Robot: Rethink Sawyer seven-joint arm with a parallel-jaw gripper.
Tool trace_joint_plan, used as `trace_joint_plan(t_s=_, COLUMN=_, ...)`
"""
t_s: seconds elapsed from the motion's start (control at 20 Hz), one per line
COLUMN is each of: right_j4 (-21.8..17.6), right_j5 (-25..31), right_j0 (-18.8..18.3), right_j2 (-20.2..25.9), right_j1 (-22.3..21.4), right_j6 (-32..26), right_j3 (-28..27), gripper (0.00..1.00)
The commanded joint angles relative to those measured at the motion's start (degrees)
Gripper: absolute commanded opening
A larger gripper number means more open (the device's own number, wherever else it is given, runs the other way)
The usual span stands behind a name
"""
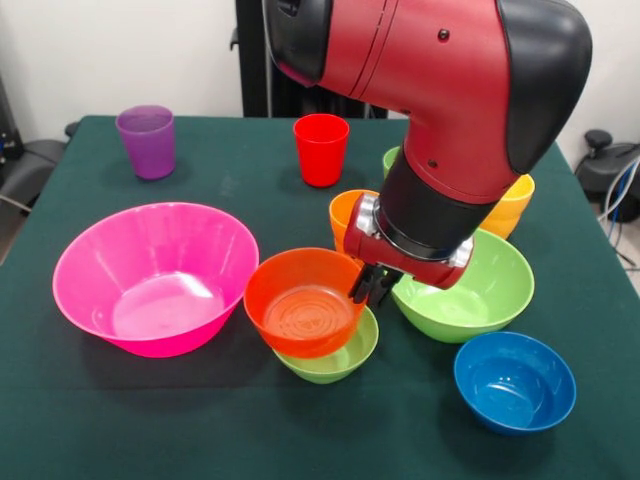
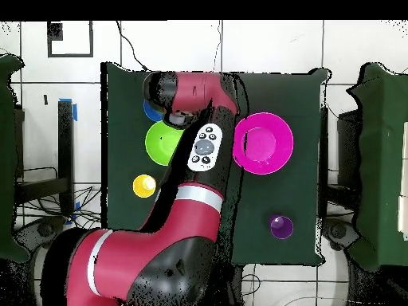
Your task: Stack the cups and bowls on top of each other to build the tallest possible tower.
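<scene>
Progress is thin so far: only the glossy red-orange plastic bowl (image 1: 303,300) is held tilted above the small lime green plastic bowl (image 1: 335,355), not yet stacked. Gripper (image 1: 372,287) hangs right at that red-orange bowl's rim, dark fingers close together, pinching the rim. Beside that bowl stand the huge pink plastic bowl (image 1: 155,275), the large lime green plastic bowl (image 1: 470,290) and the blue plastic bowl (image 1: 515,382), all loose. Beyond it, the purple tumbler (image 1: 146,141) and red tumbler (image 1: 321,149) wait unstacked. Plenty left, I'd say.
</scene>
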Motion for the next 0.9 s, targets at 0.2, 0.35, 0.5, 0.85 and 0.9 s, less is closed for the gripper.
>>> trace_joint_plan(t_s=0.2, right_j4=-4.1, right_j5=-2.7, right_j0=1.0, right_j2=2.8, right_j1=0.6, right_j6=1.9, right_j3=1.1, gripper=0.00)
trace_joint_plan(t_s=0.35, right_j4=-3.9, right_j5=-2.7, right_j0=0.7, right_j2=3.1, right_j1=0.8, right_j6=1.9, right_j3=0.8, gripper=0.00)
trace_joint_plan(t_s=0.5, right_j4=-3.6, right_j5=-3.0, right_j0=0.6, right_j2=3.3, right_j1=0.7, right_j6=2.1, right_j3=1.0, gripper=0.00)
trace_joint_plan(t_s=0.85, right_j4=-3.2, right_j5=-3.6, right_j0=0.2, right_j2=3.8, right_j1=0.3, right_j6=2.1, right_j3=1.7, gripper=0.00)
trace_joint_plan(t_s=0.9, right_j4=-3.2, right_j5=-3.8, right_j0=0.2, right_j2=3.8, right_j1=0.4, right_j6=2.2, right_j3=1.7, gripper=0.00)
